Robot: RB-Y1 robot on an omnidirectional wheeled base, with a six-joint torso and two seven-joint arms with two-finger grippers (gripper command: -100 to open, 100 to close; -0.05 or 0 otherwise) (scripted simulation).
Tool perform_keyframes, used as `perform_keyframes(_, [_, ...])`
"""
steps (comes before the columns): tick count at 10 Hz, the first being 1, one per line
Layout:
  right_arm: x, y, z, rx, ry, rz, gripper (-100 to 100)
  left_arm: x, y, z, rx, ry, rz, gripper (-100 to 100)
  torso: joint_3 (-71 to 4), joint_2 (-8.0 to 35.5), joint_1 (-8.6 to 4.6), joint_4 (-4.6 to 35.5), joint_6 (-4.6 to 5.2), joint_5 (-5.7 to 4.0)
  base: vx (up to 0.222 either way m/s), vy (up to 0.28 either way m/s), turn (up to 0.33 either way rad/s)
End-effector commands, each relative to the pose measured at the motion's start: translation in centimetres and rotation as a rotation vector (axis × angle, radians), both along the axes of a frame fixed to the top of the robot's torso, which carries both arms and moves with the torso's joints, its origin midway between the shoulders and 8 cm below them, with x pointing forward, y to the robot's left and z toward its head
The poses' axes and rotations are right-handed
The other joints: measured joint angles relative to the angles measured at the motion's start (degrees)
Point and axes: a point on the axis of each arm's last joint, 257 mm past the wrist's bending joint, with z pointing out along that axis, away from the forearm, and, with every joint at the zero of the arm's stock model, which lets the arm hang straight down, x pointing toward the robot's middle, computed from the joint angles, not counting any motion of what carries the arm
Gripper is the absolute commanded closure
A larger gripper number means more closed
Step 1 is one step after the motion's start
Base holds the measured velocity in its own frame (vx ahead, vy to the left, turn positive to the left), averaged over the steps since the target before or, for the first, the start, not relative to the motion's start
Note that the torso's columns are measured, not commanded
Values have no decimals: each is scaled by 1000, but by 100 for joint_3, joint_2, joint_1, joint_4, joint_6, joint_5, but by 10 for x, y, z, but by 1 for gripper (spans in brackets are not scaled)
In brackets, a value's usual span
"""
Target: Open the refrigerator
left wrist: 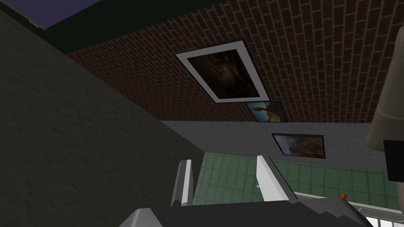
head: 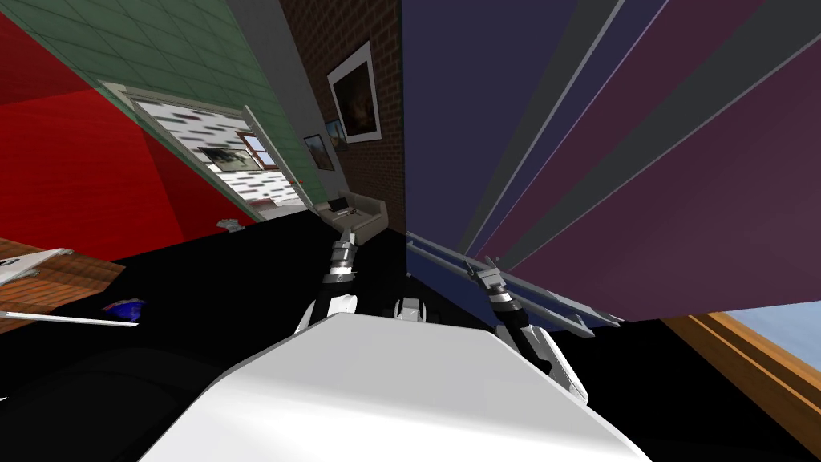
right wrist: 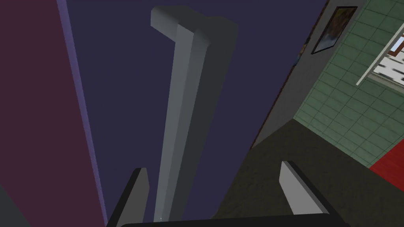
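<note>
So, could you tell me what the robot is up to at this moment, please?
The robot stands close to the refrigerator's dark blue door. Its right pincer is open, with the long grey handle between its fingers, nearer one of them and not yet gripped. The left pincer is held out in front, open and empty, away from the door.

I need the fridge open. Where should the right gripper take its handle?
Take the handle by its straight bar, clear of the bent end, coming square at the blue door, one finger each side. The bar stands off the door, and the open right gripper straddles it.
</note>
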Motion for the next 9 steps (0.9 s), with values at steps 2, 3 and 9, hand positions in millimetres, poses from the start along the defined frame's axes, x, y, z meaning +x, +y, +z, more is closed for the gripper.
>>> perform_keyframes(2, [-1,-10,-20,-148,22,-26,-100,0,0,0,0,0,0,0,0,-3,2,0,0,0,92,36,9])
perform_keyframes(3, [-2,-14,-29,-210,32,-34,-100,0,0,0,0,0,0,0,3,4,-4,1,0,-1,69,27,8])
perform_keyframes(9, [-8,-35,-62,-458,69,-53,-100,0,0,0,0,0,0,0,6,6,-4,3,0,-2,79,26,8])
